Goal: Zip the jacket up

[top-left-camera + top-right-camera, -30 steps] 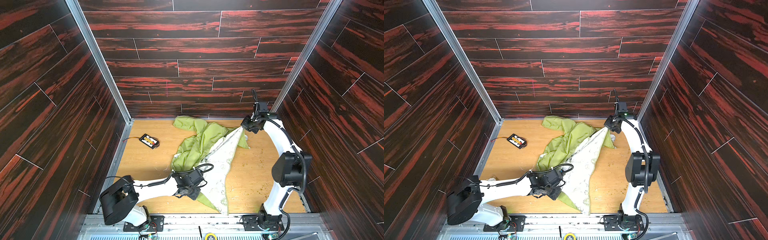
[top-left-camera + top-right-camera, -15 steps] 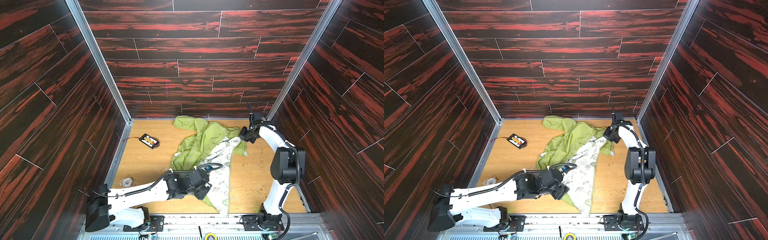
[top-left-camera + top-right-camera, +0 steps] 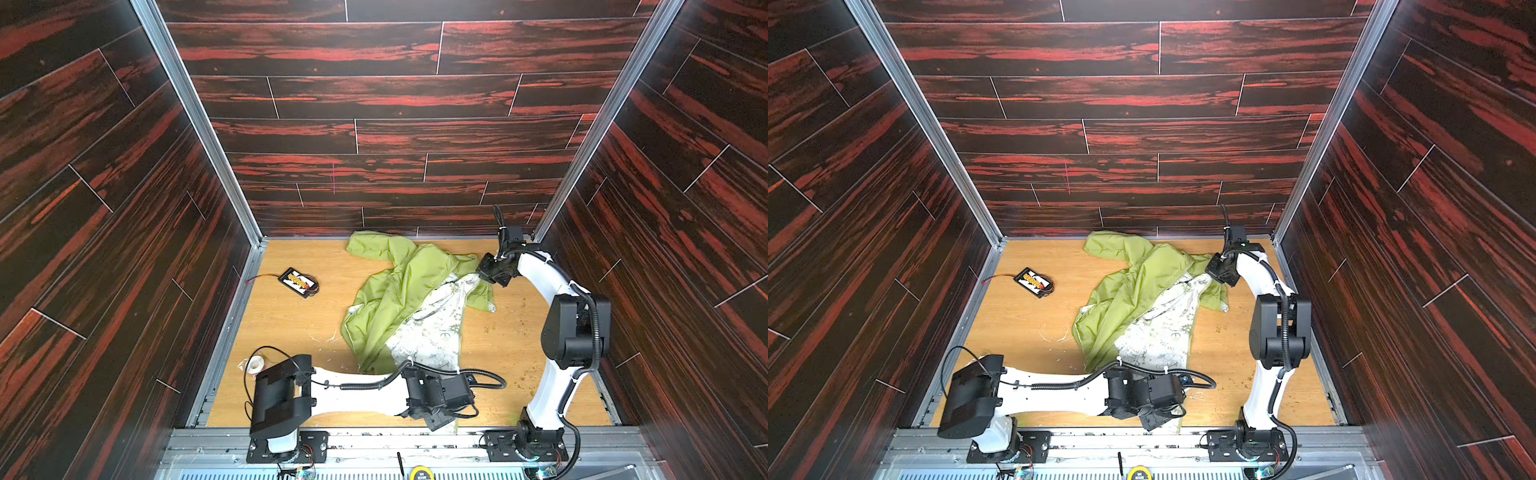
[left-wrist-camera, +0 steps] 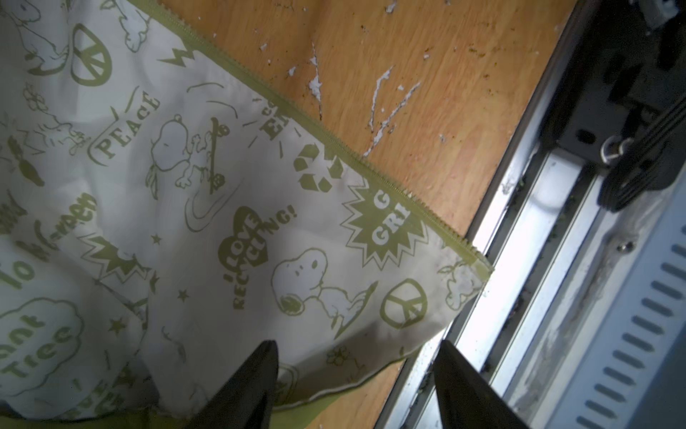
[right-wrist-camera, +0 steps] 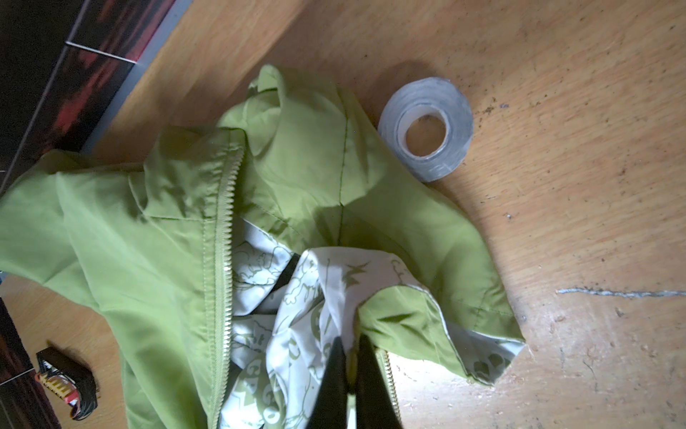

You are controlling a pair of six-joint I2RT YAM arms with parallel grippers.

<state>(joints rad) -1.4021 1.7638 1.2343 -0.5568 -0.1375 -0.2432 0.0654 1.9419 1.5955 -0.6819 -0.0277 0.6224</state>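
Plainly, the jacket lay open, lining up, on the table; the right gripper was clenched on its collar-end edge; the left gripper hung empty, fingers apart, above the hem corner; any right-side tug could drag that corner away.

free: you can pass over bare worktop between battery pack and jacket | blocked: tape roll just beside the jacket

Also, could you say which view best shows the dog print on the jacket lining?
The left wrist view: the dog print is large and sharp there. In both top views the lining is only a pale speckled patch; in the right wrist view it is bunched, no dog clear.
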